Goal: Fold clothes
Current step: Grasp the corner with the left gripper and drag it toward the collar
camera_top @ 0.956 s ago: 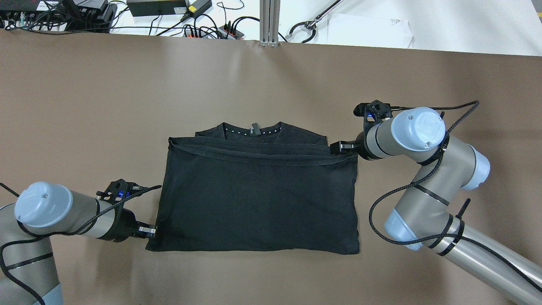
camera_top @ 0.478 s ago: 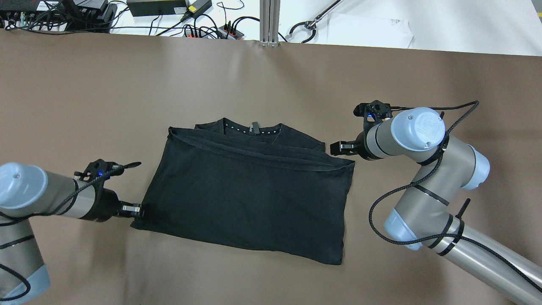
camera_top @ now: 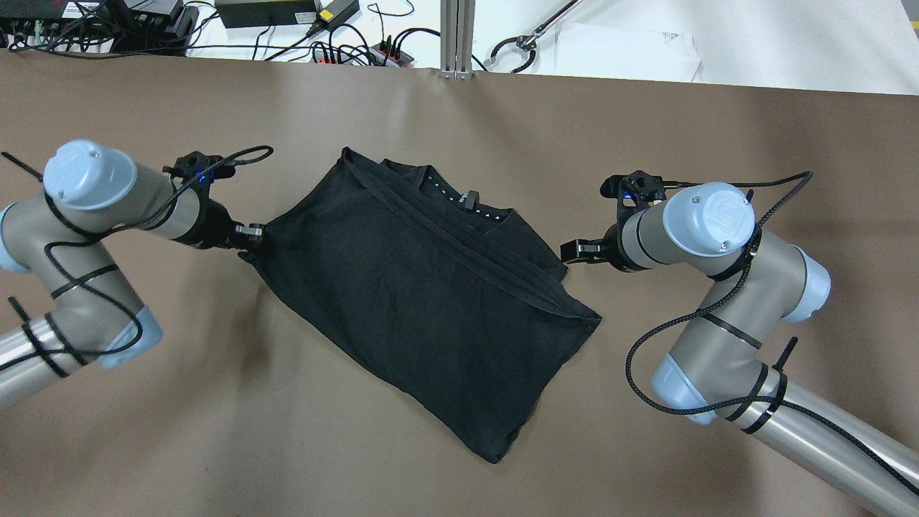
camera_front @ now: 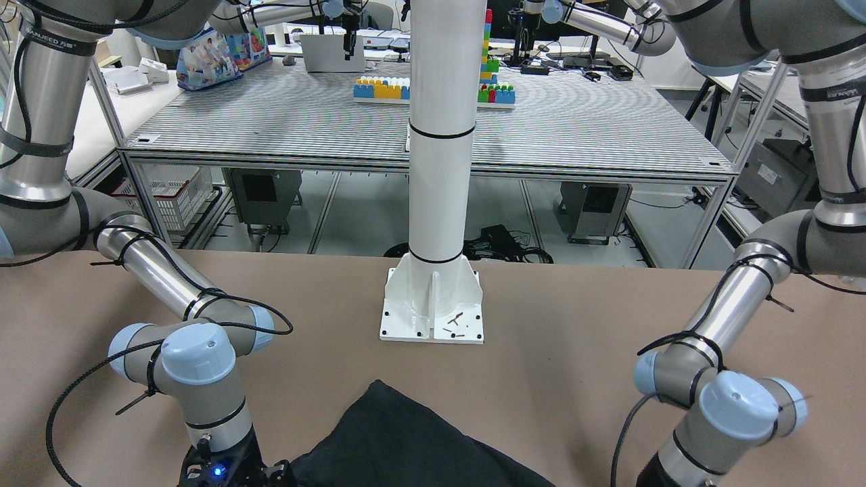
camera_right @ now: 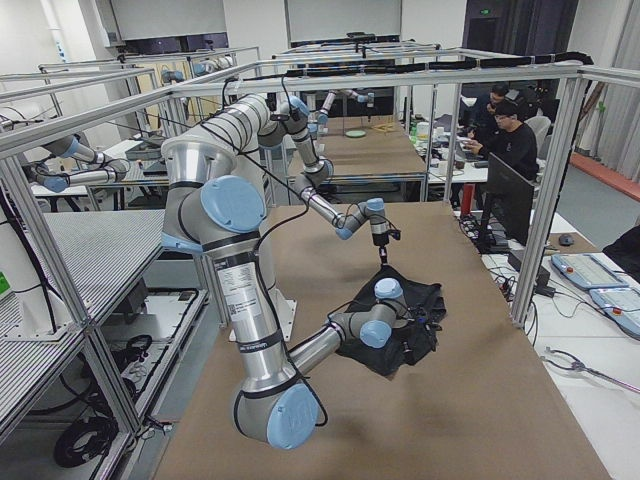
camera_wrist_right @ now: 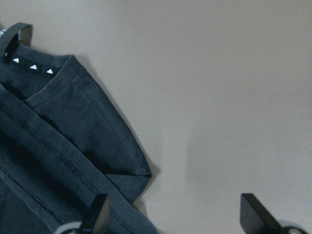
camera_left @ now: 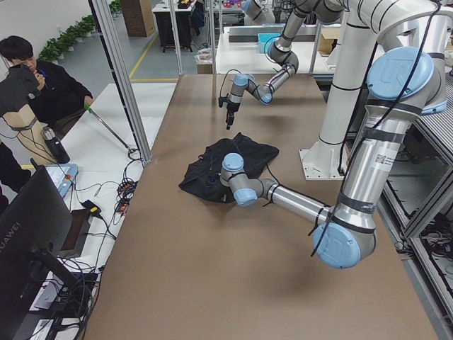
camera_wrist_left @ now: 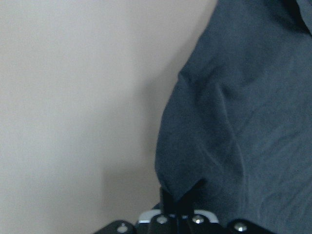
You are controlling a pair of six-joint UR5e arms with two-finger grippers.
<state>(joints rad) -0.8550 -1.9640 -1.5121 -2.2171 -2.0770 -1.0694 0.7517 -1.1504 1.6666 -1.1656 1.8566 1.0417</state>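
The clothes (camera_top: 423,287) are a black folded shirt lying askew on the brown table, its collar label facing the far edge. My left gripper (camera_top: 253,237) is shut on the shirt's left corner; the left wrist view shows the fabric (camera_wrist_left: 234,122) pinched in the left gripper (camera_wrist_left: 181,194). My right gripper (camera_top: 569,251) stands open beside the shirt's right side, holding nothing. In the right wrist view its fingers (camera_wrist_right: 100,212) are spread wide, and a folded corner of the shirt (camera_wrist_right: 122,161) lies just ahead of them. The front-facing view shows one shirt corner (camera_front: 406,439).
A white post on a bolted base (camera_front: 433,304) stands at the robot's side of the table. Cables and power strips (camera_top: 323,43) and an aluminium strut (camera_top: 456,36) sit beyond the far edge. A seated person (camera_left: 35,78) is beside the table.
My left gripper has swung toward the far side, dragging its shirt corner so the shirt turned diagonal. The right gripper has stayed in place.
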